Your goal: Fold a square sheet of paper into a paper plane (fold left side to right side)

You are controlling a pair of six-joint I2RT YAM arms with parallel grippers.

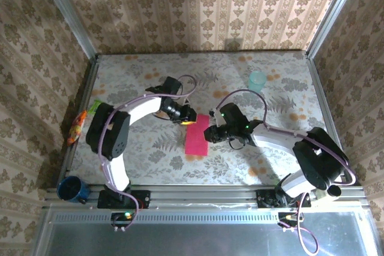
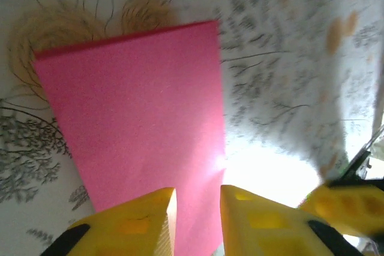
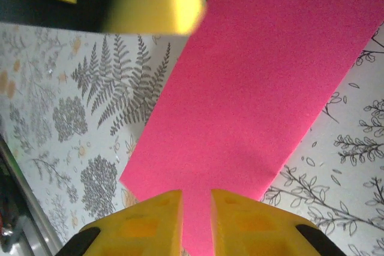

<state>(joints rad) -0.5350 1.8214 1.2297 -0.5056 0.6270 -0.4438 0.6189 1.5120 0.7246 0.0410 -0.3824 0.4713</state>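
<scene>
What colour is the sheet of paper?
Plain magenta-pink sheet of paper, clearest in the right wrist view.

- Top view: even, sharp light; soft shadows beneath the arms (image 1: 141, 107).
- Left wrist view: blurred tablecloth (image 2: 288, 58), white glare beside the square sheet of paper (image 2: 138, 112).
- Right wrist view: bright, foreground defocused.

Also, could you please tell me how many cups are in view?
2. A pale teal cup stands toward the far right of the table; a dark blue mug sits by its near-left corner. Others could be hidden from the camera.
</scene>
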